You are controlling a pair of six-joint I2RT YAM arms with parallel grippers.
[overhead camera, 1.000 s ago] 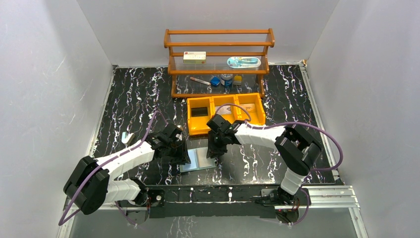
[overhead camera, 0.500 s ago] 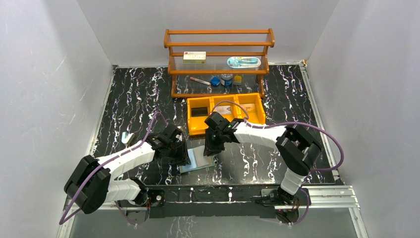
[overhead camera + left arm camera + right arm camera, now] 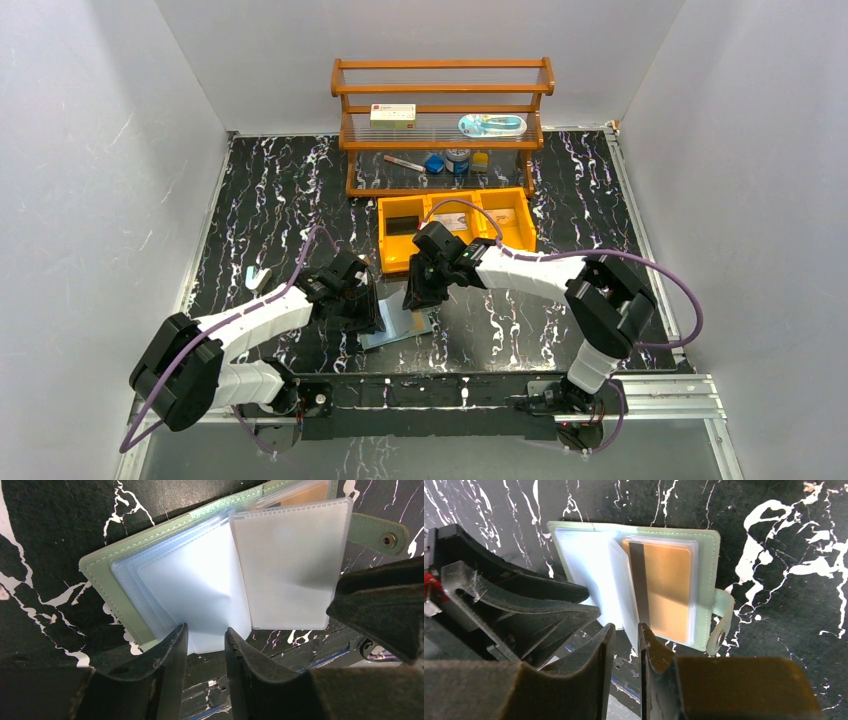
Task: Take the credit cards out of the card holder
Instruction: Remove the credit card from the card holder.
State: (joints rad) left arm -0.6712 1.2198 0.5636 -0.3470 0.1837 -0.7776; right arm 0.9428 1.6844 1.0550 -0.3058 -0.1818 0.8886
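While the card holder (image 3: 706,540) lies open at the near middle, the right gripper (image 3: 626,640) pushes a clear sleeve (image 3: 290,565); whether the left gripper (image 3: 206,665) clamps anything is unclear. Fold that leaf left slowly, baring the orange card (image 3: 669,590).

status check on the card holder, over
Left gripper at edge of card holder, grip unclear. Right gripper pushing a clear sleeve. Orange card in its pocket, not out. Nothing blocking.

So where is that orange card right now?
In the right wrist view the orange card sits in a clear sleeve on the right half of the open card holder, next to the snap tab, just beyond the right gripper.
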